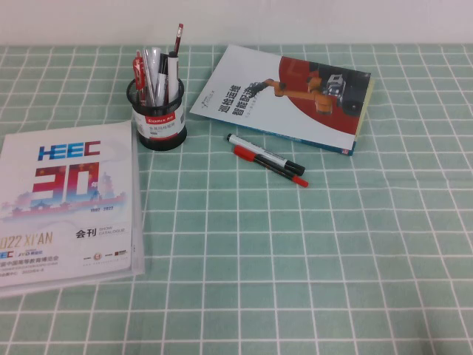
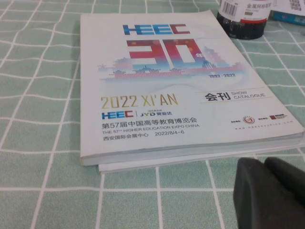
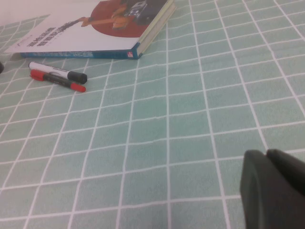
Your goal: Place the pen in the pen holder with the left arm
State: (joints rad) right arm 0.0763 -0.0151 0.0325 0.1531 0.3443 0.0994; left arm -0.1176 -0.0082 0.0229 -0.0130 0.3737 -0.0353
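Catalogue (image 1: pixel 66 200), glossy and flat, is lying at the table's left side, its white cover printed in blue and red. Left claw (image 2: pixel 269 193) is hovering low just off the catalogue's near corner, its matte black fingers pressed together, holding nothing. Pen holder (image 1: pixel 158 111), a black mesh cylinder with a white and red label band, is standing upright just beyond the catalogue, already crowded with pens. Pen (image 1: pixel 270 165), slim and red with a dark section, is lying on the green checked tablecloth (image 1: pixel 310 259) right of the holder, touching or nearly touching a thicker white marker (image 1: pixel 264 154) with a black cap. Book (image 1: pixel 284 96), a softcover with a robot arm on its cover, is resting just behind them. Right claw (image 3: pixel 274 188) is sitting low over bare cloth, well apart from the pen; its fingers appear closed and empty.

Risks, as I judge them: closing on the marker along with the pen, since they are lying so tight together; the round barrel rolling on the cloth; the pen snagging on the crowded holder's contents at insertion.
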